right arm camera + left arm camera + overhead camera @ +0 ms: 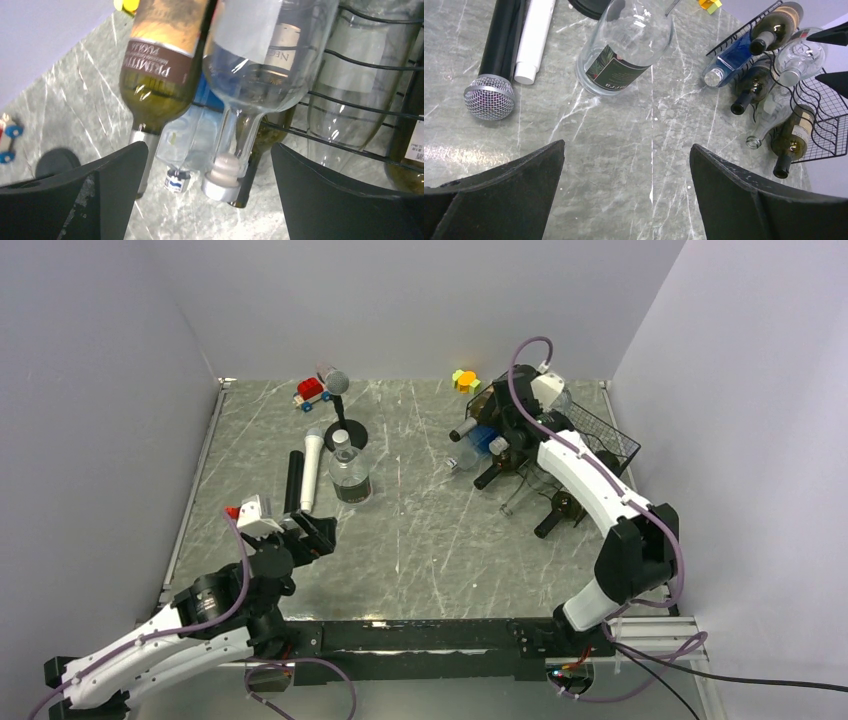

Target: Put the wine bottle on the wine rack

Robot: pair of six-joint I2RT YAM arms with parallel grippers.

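Clear wine bottle (260, 55) on blk wire rack (824, 105) | L gripper (626, 145) & R gripper (209, 146) spread

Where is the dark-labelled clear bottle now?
Top view, left of centre: the clear bottle stands beside the white microphone, far from the wine rack.

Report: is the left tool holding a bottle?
No, the left tool is open and empty; the nearest bottle stands apart from it.
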